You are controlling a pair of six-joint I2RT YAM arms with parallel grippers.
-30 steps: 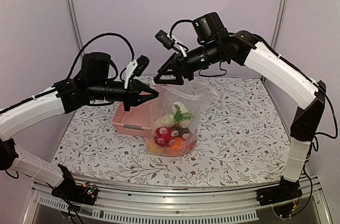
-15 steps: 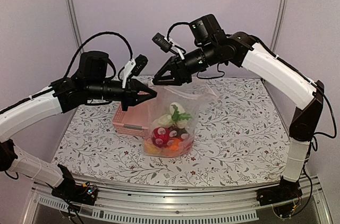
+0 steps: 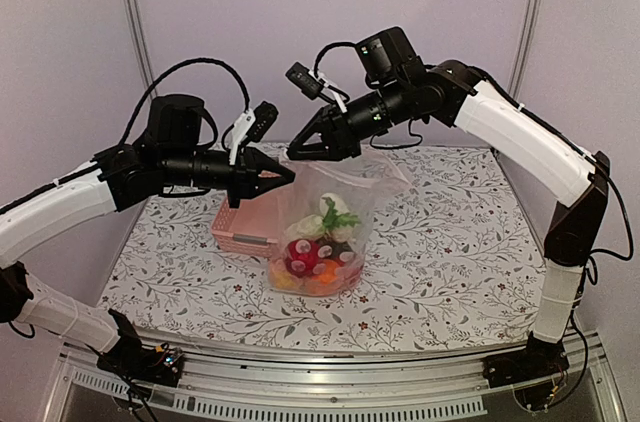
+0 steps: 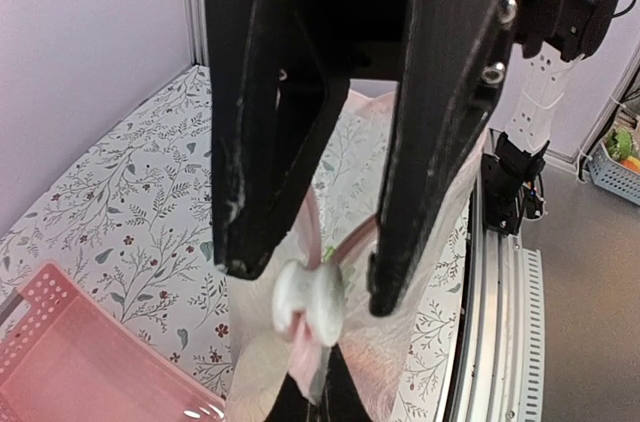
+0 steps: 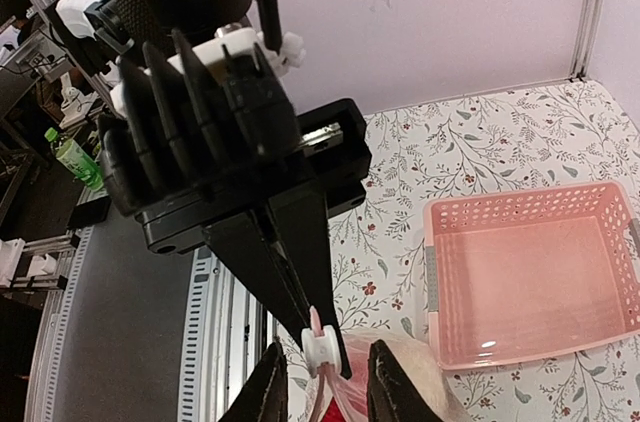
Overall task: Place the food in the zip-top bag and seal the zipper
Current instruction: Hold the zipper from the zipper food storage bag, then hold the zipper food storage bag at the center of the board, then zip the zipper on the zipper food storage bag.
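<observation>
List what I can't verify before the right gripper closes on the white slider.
- Zipper's sealed length on the clear crinkly plastic bag: too thin from above, fingers block wrist views.
- Food count: round toy pieces overlap behind glare, top view.
- Left gripper's fingertips: cropped by left wrist view's bottom edge.
- Pink slotted plastic basket: bag hides part from above; right wrist frame crops it.
</observation>
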